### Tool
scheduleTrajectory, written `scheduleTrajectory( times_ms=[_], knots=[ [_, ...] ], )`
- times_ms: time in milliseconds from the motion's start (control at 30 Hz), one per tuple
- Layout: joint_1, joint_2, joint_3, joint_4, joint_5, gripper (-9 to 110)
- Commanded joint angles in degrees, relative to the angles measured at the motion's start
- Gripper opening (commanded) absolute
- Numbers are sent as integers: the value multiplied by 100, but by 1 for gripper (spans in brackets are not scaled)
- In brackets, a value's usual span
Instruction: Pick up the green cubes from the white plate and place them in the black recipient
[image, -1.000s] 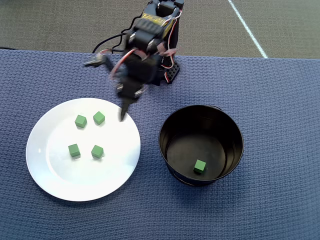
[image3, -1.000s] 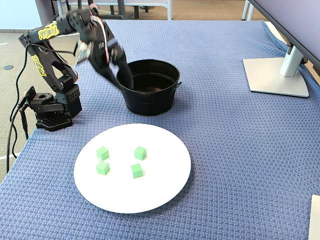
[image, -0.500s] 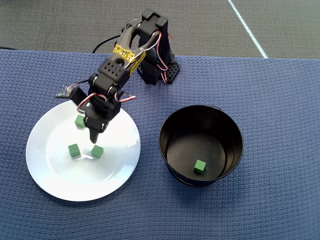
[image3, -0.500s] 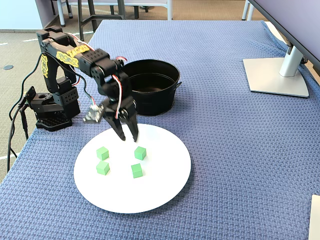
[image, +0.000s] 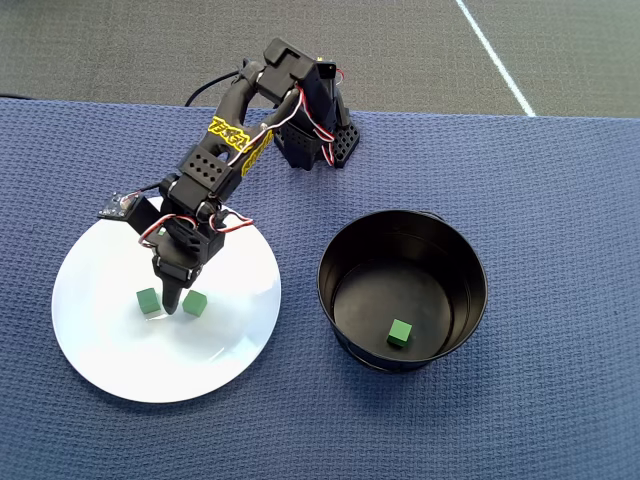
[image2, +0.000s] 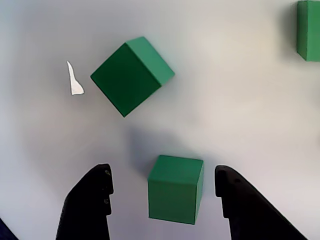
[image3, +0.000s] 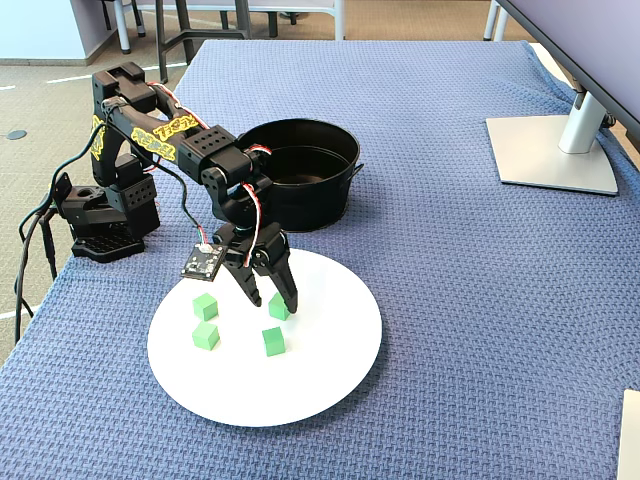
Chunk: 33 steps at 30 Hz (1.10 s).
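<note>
Several green cubes lie on the white plate (image: 150, 365) (image3: 300, 390), and one green cube (image: 400, 333) sits on the floor of the black recipient (image: 345, 240) (image3: 300, 205). My gripper (image: 172, 300) (image3: 272, 302) (image2: 162, 172) hangs open, low over the plate. In the wrist view a cube (image2: 175, 189) lies between the fingers, nearer the right one and touching neither. In that view another cube (image2: 132, 75) lies ahead to the left and a third (image2: 307, 30) at the top right edge. From overhead only two plate cubes (image: 148, 299) (image: 194, 303) show; the arm hides the others.
The arm's base (image: 315, 140) (image3: 105, 225) stands at the edge of the blue woven cloth (image: 560, 200), with cables trailing off it. A grey monitor stand (image3: 555, 150) sits far right in the fixed view. The pot stands just right of the plate from overhead.
The arm swung from beside the pot out over the plate and dropped lower. Its fingers spread and now frame a cube. No cube has moved.
</note>
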Motion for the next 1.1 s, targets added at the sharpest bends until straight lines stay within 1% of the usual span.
scheduleTrajectory(
  times_ms=[0, 67, 467, 600, 667, 800, 967, 1067],
  knots=[
    [-132, -35, -343, -62, -202, 18],
    [-220, -79, -308, -53, -334, 18],
    [-387, -229, -220, -167, -387, 16],
    [-387, -211, -193, -185, -387, 13],
    [-360, -202, -211, -211, -360, 7],
    [-352, -211, -202, -229, -334, 0],
    [-334, -44, -62, -308, -308, 0],
    [-229, 352, -26, -202, -88, 0]
  ],
)
